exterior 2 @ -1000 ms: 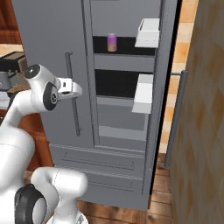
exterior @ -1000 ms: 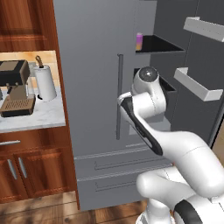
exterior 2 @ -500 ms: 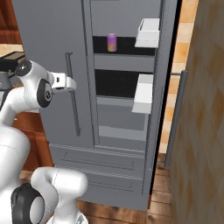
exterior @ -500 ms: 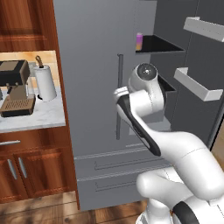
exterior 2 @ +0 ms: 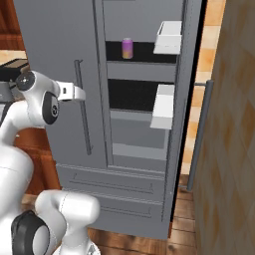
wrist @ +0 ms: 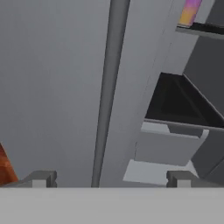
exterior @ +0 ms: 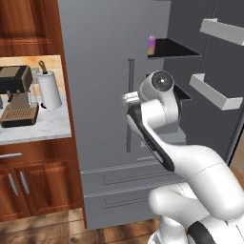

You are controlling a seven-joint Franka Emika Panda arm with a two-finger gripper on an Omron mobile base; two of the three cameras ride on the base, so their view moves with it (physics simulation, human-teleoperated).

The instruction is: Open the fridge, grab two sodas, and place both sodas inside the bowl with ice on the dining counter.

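The grey fridge has its left door closed and its right door swung open. A pink-purple soda can stands on the top black shelf. The red and white can, the bowl and the dining counter are out of view. My gripper is open, close in front of the left door's bar handle. In the hand view the handle rises between my two fingertips; I cannot tell whether they touch it.
The open right door carries white bins and stands beside a tan wall. Left of the fridge, a marble wall counter holds a coffee machine and a paper towel roll, over wood cabinets.
My hand has shifted a little left and up toward the left door's handle. The fridge doors and the can have not moved.
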